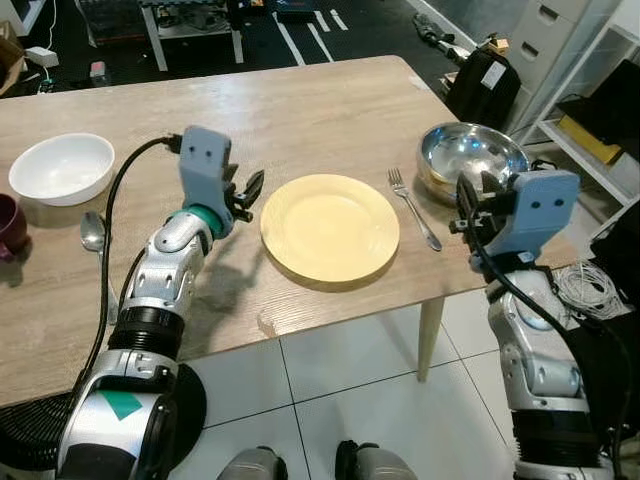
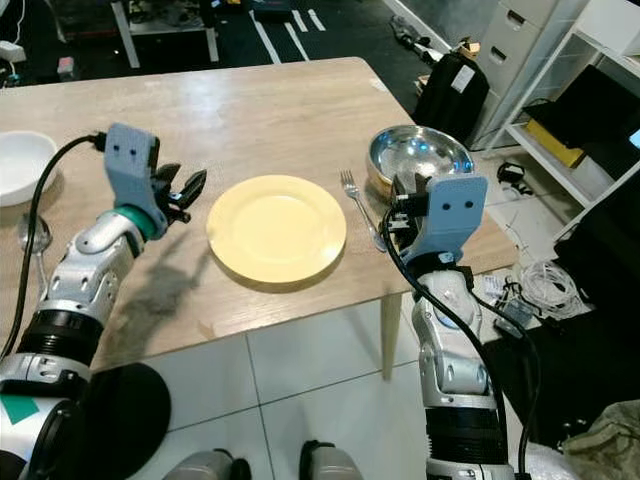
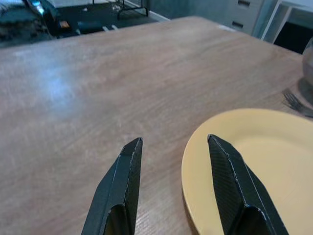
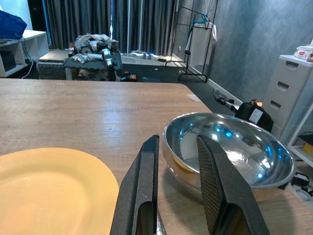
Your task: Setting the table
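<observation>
A yellow plate (image 1: 330, 228) lies near the front edge of the wooden table (image 1: 300, 110). A fork (image 1: 414, 208) lies just right of it, and a steel bowl (image 1: 472, 155) stands beyond the fork. My left gripper (image 1: 250, 192) hovers open just left of the plate, with one finger (image 3: 230, 181) over the plate's rim (image 3: 195, 161) and nothing between the two. My right gripper (image 1: 472, 203) hangs open at the table's right front corner, pointing at the steel bowl (image 4: 234, 147), and it holds nothing. Its fingers (image 4: 144, 191) stand a little apart.
A white bowl (image 1: 62, 167), a spoon (image 1: 92, 232) and a purple mug (image 1: 10, 225) sit at the table's left end. A black bag (image 1: 482, 82), white drawers (image 1: 545, 40) and a shelf stand to the right. Cables (image 1: 585, 285) lie on the tiled floor.
</observation>
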{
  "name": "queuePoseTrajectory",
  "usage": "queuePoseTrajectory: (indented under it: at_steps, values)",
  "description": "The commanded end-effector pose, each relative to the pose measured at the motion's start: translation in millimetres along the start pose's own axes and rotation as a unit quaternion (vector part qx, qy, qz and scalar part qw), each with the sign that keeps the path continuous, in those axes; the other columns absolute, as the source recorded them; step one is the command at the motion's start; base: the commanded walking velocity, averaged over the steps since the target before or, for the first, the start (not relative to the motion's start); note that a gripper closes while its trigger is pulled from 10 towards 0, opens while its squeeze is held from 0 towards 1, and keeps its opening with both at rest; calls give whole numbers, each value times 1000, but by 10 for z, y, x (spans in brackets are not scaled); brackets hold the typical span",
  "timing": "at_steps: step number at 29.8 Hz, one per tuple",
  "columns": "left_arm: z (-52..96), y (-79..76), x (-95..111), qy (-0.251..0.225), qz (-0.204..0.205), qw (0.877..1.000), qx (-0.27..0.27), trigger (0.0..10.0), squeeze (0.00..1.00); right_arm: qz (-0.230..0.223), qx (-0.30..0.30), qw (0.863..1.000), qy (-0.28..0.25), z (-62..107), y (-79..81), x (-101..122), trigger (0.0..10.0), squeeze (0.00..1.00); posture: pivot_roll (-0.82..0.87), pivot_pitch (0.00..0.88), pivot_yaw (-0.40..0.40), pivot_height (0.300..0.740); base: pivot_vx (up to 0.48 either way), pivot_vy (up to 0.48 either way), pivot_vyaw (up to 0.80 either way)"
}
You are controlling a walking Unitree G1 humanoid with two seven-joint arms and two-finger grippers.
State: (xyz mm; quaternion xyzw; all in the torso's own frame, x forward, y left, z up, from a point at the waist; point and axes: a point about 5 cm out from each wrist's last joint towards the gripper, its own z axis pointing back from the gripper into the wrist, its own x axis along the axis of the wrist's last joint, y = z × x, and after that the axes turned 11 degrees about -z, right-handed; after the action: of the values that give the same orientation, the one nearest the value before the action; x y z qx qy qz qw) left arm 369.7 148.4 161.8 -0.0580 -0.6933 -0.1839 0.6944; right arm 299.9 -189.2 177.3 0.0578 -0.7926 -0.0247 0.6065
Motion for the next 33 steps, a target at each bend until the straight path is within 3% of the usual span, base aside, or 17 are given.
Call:
queuePoseTrajectory:
  at_steps: [1,2,3,4,5,7,11,16,21,26,30,33]
  values:
    - [56,-35,-95,13,62,998,-22,10000,0,-3,-3,1000,5,32,-3,-4,10000,0,92,13,17,740,0,0,0]
    - [56,-35,-95,13,62,998,-22,10000,0,-3,-3,1000,5,32,-3,-4,10000,0,92,13,17,740,0,0,0]
    - [92,-39,-129,17,111,993,-42,10000,0,-3,-1,1000,10,51,4,-18,10000,0,92,14,16,740,0,0,0]
    - [92,-39,-129,17,111,993,-42,10000,0,-3,-1,1000,10,51,4,-18,10000,0,92,14,16,740,0,0,0]
    - [132,-38,-150,17,149,987,-61,10000,0,-7,5,1000,20,83,15,-43,10000,0,91,17,9,740,0,0,0]
    - [165,-21,-171,18,171,983,-70,10000,0,-14,13,999,28,123,36,-69,10000,0,85,16,5,740,0,0,0]
    - [196,11,-207,24,167,984,-64,10000,0,-24,22,999,36,174,65,-98,10000,0,83,14,4,740,0,0,0]
    - [214,24,-228,26,216,975,-51,10000,0,-41,17,998,35,223,103,-112,10000,0,76,9,11,740,0,0,0]
    - [251,6,-262,35,198,978,-47,10000,0,-55,12,998,33,285,161,-120,10000,0,63,5,17,740,0,0,0]
    - [262,30,-257,38,212,976,-41,10000,0,-55,4,998,31,305,146,-115,10000,0,67,4,11,740,0,0,0]
    - [273,48,-235,38,177,983,-39,10000,0,-48,-5,998,32,303,109,-105,10000,0,71,0,12,740,0,0,0]
    - [270,45,-180,30,121,992,-30,10000,0,-47,-19,998,30,275,72,-95,10000,0,92,5,-4,740,0,0,0]
